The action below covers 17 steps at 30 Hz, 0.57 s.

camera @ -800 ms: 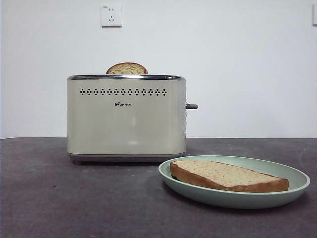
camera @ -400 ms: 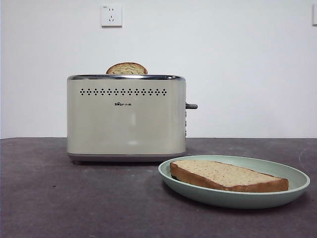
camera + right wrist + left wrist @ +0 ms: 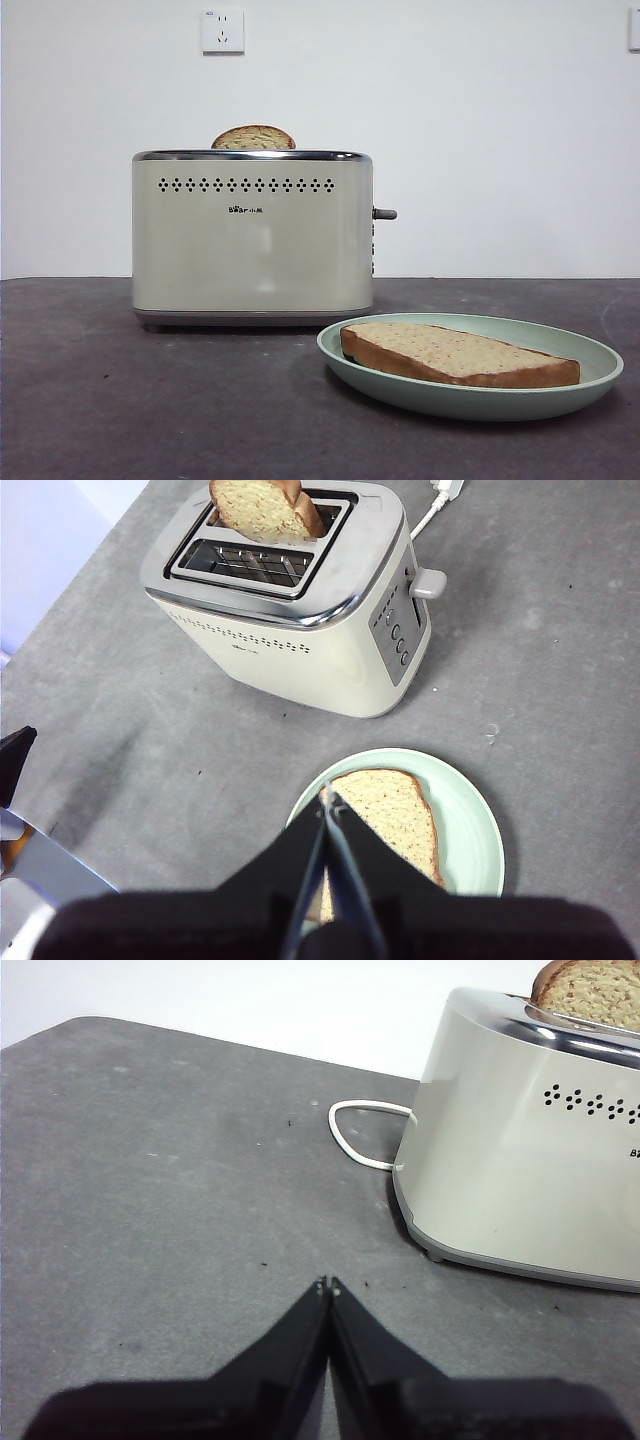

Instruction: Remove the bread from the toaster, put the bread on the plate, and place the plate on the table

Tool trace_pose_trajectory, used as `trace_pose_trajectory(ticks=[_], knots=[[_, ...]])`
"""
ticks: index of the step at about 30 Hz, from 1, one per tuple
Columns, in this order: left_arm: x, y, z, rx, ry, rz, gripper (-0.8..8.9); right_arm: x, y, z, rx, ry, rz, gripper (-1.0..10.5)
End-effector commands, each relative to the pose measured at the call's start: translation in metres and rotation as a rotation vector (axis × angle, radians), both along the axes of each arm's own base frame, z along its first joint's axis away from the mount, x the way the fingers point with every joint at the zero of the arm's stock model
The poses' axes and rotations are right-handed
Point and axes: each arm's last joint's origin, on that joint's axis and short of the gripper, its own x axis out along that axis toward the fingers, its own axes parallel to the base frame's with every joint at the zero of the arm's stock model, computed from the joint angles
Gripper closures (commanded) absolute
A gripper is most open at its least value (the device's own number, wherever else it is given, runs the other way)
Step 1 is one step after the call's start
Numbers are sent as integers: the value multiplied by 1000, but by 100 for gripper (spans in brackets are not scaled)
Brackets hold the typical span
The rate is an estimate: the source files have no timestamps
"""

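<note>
- Bread (image 3: 455, 354): flat slice, pale tan speckled face, brown crust; lying on plate (image 3: 590, 352), roughly half its width.
- Plate: mint green, shallow, resting on table (image 3: 150, 410) just in front of toaster (image 3: 252, 235).
- Second, darker domed slice (image 3: 253, 138) standing in toaster's far slot (near slot empty).
- Left gripper (image 3: 328, 1285): clenched, holding nothing, above bare table beside toaster.
- Right gripper (image 3: 327, 796): closed, empty, high above plate.

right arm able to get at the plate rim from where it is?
Probably yes. The right gripper hangs above the plate, fingers shut; nothing lies between. The bread covers the middle, but the rim is bare. It must open first.
</note>
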Motion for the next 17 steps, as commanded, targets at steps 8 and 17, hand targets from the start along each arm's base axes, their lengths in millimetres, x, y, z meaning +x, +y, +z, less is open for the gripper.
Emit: trace_pose_trajectory(ticks=[8,17], knots=[[1,0,-4,12,6,0,817,1,0,-1,2,3,-4,946],[1,0,-4,12,6,0,817,7,0,-1,-95,-87,4,946]])
